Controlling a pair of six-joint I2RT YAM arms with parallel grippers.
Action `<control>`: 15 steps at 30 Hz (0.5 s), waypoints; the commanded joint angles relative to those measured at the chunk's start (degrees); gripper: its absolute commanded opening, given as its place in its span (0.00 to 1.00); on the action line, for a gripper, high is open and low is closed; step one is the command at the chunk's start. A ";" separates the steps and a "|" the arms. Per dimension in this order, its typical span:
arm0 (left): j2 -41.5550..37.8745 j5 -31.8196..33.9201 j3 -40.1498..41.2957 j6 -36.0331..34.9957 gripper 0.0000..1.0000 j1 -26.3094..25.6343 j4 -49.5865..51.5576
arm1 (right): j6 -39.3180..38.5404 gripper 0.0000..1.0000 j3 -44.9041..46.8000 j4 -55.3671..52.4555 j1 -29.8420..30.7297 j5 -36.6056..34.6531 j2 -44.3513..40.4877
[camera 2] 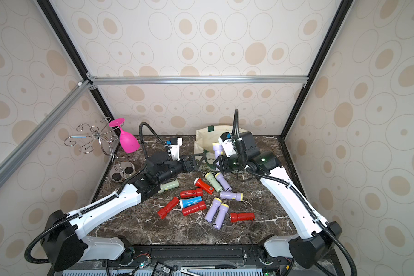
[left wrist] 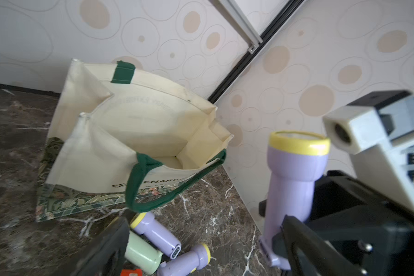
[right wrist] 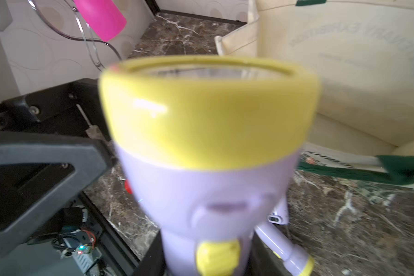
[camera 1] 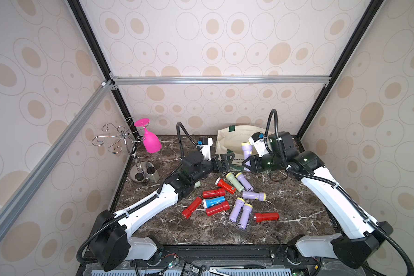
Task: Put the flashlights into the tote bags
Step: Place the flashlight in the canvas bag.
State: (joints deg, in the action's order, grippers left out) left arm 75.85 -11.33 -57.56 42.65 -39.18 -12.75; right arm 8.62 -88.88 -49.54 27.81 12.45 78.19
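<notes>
Flashlight (camera 1: 246, 150), lilac, clamped upright in right gripper (camera 1: 247, 165) just before tote bag's (camera 1: 230, 143) open rim — left gripper (camera 1: 222, 160) spread wide, empty, close alongside.

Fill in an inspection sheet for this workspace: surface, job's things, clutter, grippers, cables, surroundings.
Surface: dark marble tabletop, no spills seen.
Job's things: cream tote bag stands open at the back, no flashlight seen inside; about a dozen loose flashlights lie in front of it; one lilac flashlight is held up.
Clutter: pink goblet hangs upside down on a wire rack.
Grippers: left gripper open, empty; right gripper shut on the lilac flashlight.
Cables: black conduits run along both arms.
Surroundings: patterned walls, aluminium frame.
</notes>
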 commanded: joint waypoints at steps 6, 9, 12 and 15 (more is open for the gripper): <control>-1.17 -7.90 0.49 -5.51 1.00 4.07 7.44 | -6.94 0.00 -20.87 -15.67 -2.43 -13.25 15.72; -1.31 -8.12 1.20 -8.31 1.00 4.24 9.90 | -7.38 0.00 -27.61 -18.47 -2.88 -17.07 21.15; -1.56 -8.11 1.32 -9.89 1.00 4.33 12.82 | -7.64 0.00 -33.54 -20.67 -3.59 -19.52 26.60; -2.41 -6.88 1.42 -11.68 1.00 4.59 15.79 | -7.48 0.00 -41.18 -23.66 -4.90 -20.11 32.57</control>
State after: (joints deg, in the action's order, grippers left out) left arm 75.59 -18.11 -55.99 34.98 -35.09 -0.99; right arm 2.13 -124.62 -68.20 24.16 -4.56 107.37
